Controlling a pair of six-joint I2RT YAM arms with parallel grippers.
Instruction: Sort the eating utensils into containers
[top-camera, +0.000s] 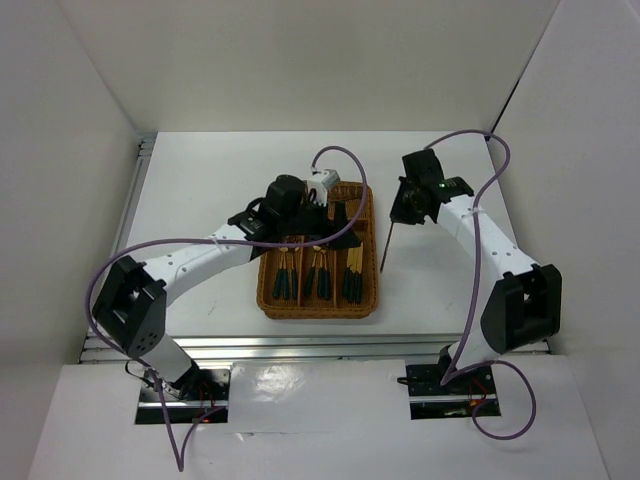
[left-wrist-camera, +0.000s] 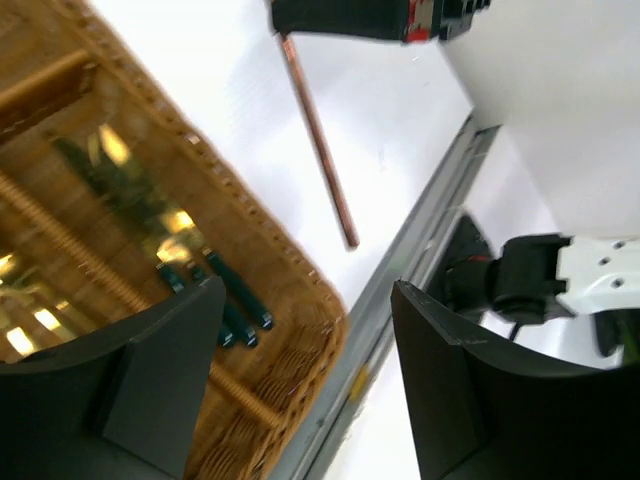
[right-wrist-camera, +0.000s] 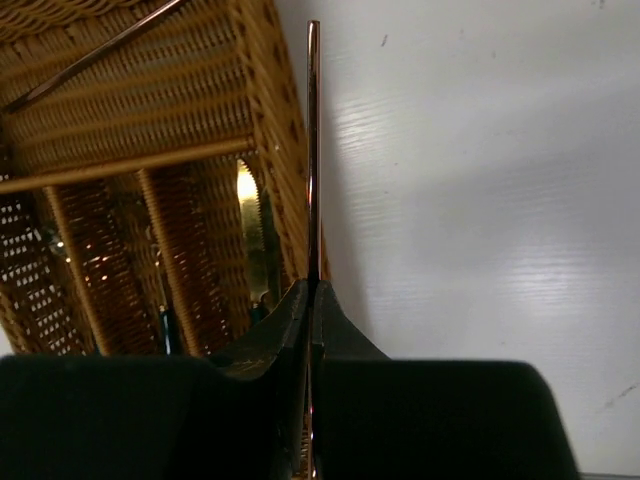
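The right hand (right-wrist-camera: 312, 290) has its fingers pressed together on a thin reddish-brown chopstick (right-wrist-camera: 313, 150), pinching it nearer the middle. That leaves one end of the stick free, pointing down over the table (top-camera: 200, 200) just beside the right wall of the wicker cutlery tray (top-camera: 318, 313). I cannot tell whether the tip touches the table. A grip nearer the middle probably makes it easier to swing the stick over the rim. A second chopstick (right-wrist-camera: 95, 58) already lies in the crosswise slot, so that is likely its home. The three long slots hold the dark-handled utensils (top-camera: 320, 280), with a gold knife blade (right-wrist-camera: 250, 225) in the rightmost. The left hand (left-wrist-camera: 308, 290) hangs spread wide over the tray's far end, holding nothing, seemingly moving to take the stick from the right hand.
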